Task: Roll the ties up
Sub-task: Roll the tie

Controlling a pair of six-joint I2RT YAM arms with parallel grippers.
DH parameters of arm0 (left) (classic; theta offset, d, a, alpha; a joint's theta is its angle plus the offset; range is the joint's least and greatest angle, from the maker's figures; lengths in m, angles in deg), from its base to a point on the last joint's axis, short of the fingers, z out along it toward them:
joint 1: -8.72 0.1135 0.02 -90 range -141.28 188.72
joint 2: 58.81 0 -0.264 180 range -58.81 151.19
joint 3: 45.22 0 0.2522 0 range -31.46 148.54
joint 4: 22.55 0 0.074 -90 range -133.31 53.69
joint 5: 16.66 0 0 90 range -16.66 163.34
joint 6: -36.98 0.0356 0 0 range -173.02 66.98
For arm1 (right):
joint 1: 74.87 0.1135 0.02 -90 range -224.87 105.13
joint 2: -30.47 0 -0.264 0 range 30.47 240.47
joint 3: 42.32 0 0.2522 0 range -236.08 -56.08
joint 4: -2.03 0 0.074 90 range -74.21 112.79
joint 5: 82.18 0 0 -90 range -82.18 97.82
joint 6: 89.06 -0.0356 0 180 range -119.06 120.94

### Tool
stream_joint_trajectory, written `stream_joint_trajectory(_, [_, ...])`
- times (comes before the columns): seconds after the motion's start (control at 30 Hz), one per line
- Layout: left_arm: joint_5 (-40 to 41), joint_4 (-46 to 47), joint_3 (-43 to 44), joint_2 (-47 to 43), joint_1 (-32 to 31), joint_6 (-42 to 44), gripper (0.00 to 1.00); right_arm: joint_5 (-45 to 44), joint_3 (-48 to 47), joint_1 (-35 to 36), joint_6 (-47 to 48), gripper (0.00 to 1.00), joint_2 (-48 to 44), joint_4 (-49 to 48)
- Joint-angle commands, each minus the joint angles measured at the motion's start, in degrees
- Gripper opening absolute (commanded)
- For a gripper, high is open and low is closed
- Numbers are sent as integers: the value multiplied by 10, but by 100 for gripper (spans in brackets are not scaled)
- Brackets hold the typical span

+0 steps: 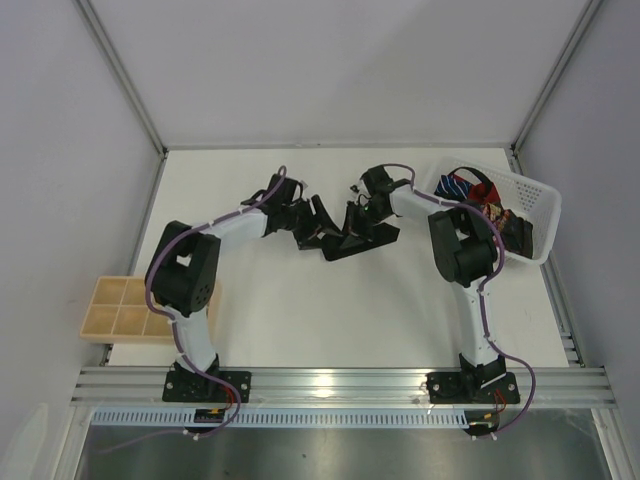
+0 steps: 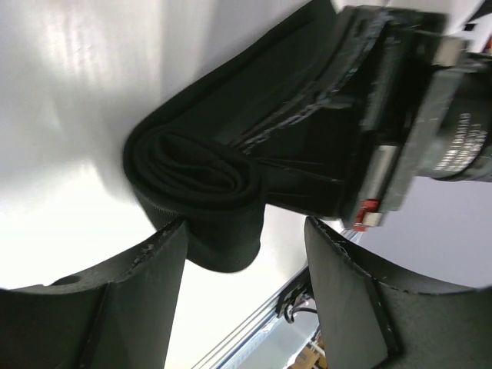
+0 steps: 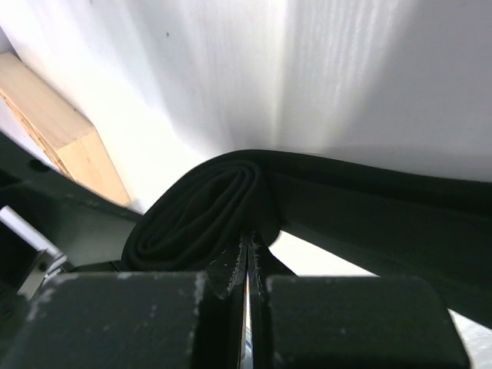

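A black tie (image 1: 345,240) lies mid-table, one end wound into a roll (image 2: 196,173). My left gripper (image 1: 306,222) is open, and in the left wrist view (image 2: 246,240) the roll sits at its fingertips, touching the left finger (image 2: 142,284). My right gripper (image 1: 358,214) is shut on the tie next to the roll (image 3: 196,211), its fingertips (image 3: 238,265) pressed together at the roll's edge. The right gripper's body shows in the left wrist view (image 2: 415,115). A blue-white striped tie (image 1: 461,185), a red tie (image 1: 489,196) and a brown patterned tie (image 1: 501,214) lie in the basket.
A white lattice basket (image 1: 538,205) stands at the right edge of the table. A wooden compartment tray (image 1: 125,310) hangs over the left edge and also shows in the right wrist view (image 3: 65,131). Purple cables run along both arms. Grey walls close in the table.
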Motion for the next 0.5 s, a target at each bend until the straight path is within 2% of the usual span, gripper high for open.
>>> stream_joint_trajectory(0.0, [3,-6,51,17,-13,12,68,-2,-15,-4,4,0,-2,-8])
stream_joint_trajectory(0.47, [4,-24,117,82,-26,8,69,-17,1,-40,7,0,-15,-6])
